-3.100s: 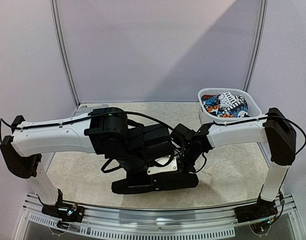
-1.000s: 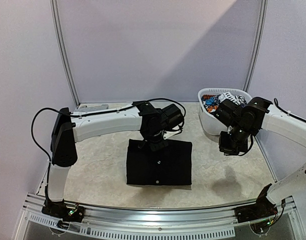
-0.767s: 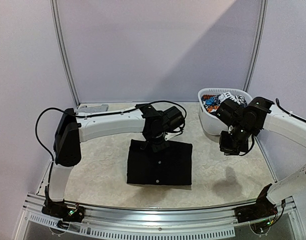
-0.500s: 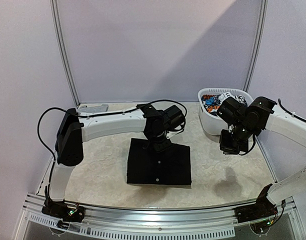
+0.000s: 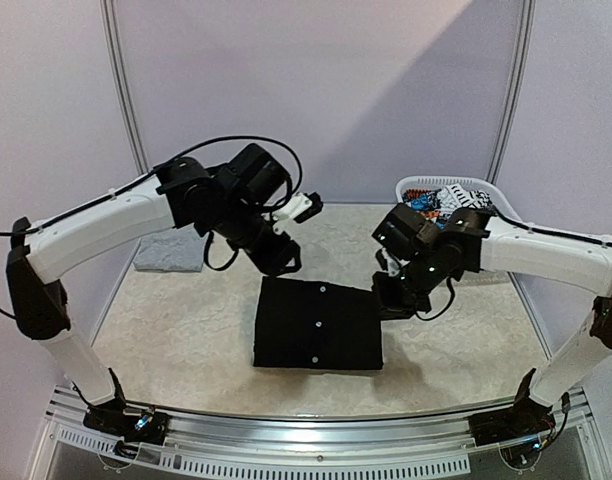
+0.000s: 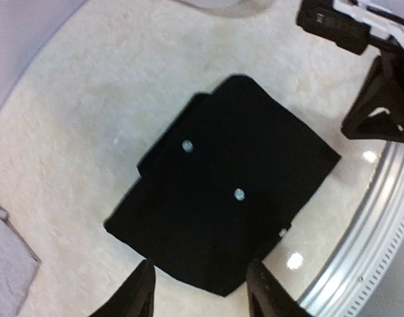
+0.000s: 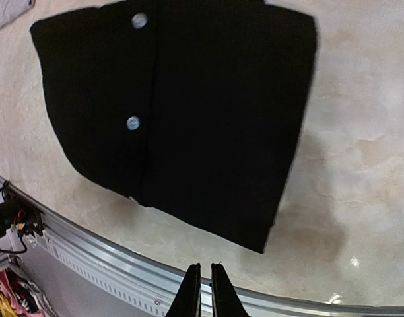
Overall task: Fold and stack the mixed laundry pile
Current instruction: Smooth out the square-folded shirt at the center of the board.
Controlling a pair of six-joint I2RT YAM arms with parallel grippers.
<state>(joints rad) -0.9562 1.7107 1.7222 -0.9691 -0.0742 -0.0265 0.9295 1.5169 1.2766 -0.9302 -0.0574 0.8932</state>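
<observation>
A black garment (image 5: pixel 318 323) lies folded into a rectangle on the table, with small buttons showing. It also shows in the left wrist view (image 6: pixel 222 211) and the right wrist view (image 7: pixel 182 112). My left gripper (image 5: pixel 283 262) is open and empty, raised above the garment's far edge (image 6: pixel 202 294). My right gripper (image 5: pixel 384 305) is shut and empty at the garment's right edge (image 7: pixel 202 290). A folded light grey top (image 5: pixel 171 250) lies at the far left. The printed piece (image 5: pixel 438 200) lies in the white basket (image 5: pixel 416 182).
The basket stands at the back right, partly behind my right arm. A metal rail (image 5: pixel 316 440) runs along the table's near edge. Grey walls close the back and sides. Beige table surface (image 5: pixel 456 340) shows to the garment's right.
My left gripper has lifted off the black garment's far edge, up and to the left. My right gripper has moved left from the basket to the garment's right edge. The grey top now shows.
</observation>
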